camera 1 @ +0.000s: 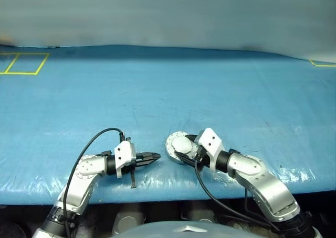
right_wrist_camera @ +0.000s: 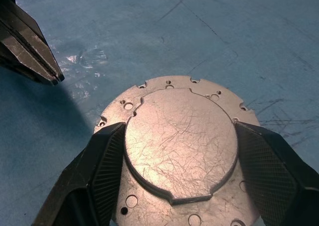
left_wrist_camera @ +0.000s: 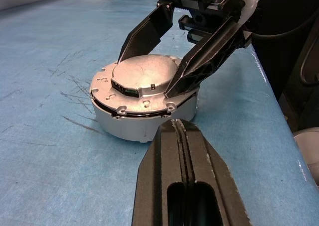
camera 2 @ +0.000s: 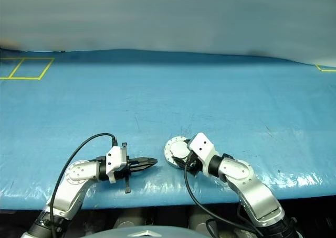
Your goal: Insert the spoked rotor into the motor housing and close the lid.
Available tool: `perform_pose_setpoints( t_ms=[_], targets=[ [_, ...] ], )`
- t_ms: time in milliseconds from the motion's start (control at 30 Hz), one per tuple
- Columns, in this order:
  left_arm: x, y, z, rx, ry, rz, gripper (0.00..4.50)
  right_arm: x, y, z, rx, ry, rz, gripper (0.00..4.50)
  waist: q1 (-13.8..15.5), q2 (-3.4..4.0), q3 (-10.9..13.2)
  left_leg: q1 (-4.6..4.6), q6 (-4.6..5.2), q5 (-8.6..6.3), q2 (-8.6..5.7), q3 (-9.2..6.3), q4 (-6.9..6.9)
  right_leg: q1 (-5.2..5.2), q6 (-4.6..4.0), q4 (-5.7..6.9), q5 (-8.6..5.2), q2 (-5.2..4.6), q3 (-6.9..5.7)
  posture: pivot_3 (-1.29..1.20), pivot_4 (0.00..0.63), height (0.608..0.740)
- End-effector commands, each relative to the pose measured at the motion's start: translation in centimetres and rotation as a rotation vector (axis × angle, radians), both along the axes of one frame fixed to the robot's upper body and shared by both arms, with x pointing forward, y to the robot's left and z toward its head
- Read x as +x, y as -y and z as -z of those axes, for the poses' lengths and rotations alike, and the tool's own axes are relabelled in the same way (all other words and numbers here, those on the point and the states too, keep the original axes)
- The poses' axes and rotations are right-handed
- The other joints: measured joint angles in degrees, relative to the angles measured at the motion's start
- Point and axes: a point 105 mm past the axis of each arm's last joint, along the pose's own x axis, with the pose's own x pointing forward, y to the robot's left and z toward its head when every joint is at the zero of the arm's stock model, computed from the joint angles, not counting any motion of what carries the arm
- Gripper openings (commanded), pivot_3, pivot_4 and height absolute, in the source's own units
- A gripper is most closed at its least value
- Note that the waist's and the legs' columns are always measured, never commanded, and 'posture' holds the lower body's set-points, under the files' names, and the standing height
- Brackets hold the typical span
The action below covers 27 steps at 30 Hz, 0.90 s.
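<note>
**Closed motor unit sitting between the right fingers on the blue worktop**

The motor housing [left_wrist_camera: 130, 129] is standing as a short, round, pale grey metal puck near the front edge of the worktop [camera 1: 210, 91], with the lid [right_wrist_camera: 180, 144] lying flat on top of it. The lid is showing a raised, brushed centre plate covered in fine scratches, with small notches cut into its outline, and a wider flange around it drilled with little holes and scalloped at the rim. A thin dark seam is running between lid and housing.

The right gripper [left_wrist_camera: 149, 74] is straddling the raised centre plate, its two black ribbed fingers [right_wrist_camera: 97, 173] spread to either side; whether they are pressing on the metal or merely flanking it is hard to tell. The left gripper [camera 1: 152, 157] is lying level just beside the housing, its tapered black fingers [left_wrist_camera: 184, 186] clenched together on nothing, tips pointing toward the puck without touching it.

The inside of the housing is being hidden by the lid, so the spoked rotor cannot be made out. The near part of the flange is being cut off in the right wrist view.

The worktop is wearing a blue, faintly woven covering, scuffed with dark scratches around the housing and glinting along its front edge. Yellow tape outlines [camera 1: 23, 63] are marking its far left corner, another [camera 1: 323, 63] its far right, below a plain pale wall.
</note>
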Motion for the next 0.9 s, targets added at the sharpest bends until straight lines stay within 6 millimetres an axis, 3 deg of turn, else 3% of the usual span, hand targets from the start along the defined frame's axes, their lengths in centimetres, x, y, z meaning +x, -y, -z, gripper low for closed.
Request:
perform_pose_setpoints(
  t_ms=[33,233,533,900],
  targets=[
    [0.2,0.1,-0.5,-0.018,0.03,0.0,0.0,0.0,-0.1,0.3,-0.011,-0.01,0.005,3.03,0.0,0.0,0.0,0.0,0.0,0.0,0.0,0.0,0.0,0.0,0.0,0.0,0.0,0.0,0.0,0.0,0.15,0.74],
    [0.2,0.2,-0.3,-0.002,0.032,0.004,0.0,0.5,-0.5,0.2,0.011,-0.007,0.036,3.03,-0.09,0.0,0.0,0.0,0.0,0.0,0.01,0.02,-0.01,0.0,0.0,0.01,0.0,0.02,0.0,0.0,0.15,0.74],
    [0.3,0.0,0.2,0.012,0.015,-0.005,0.0,-0.1,0.1,3.1,-0.086,-0.061,0.048,3.03,-0.29,0.05,-0.13,0.09,-0.01,0.0,0.03,0.02,-0.01,0.04,-0.01,0.01,0.0,0.01,0.0,0.0,0.15,0.74],
    [3.8,1.2,-0.7,0.003,0.069,-0.085,0.0,-0.1,0.5,3.7,-0.064,-0.072,0.09,3.03,-0.46,0.0,-0.3,0.16,-0.02,0.01,0.03,0.02,0.0,0.11,-0.01,0.02,0.01,-0.01,-0.01,0.0,0.15,0.74]
  ],
)
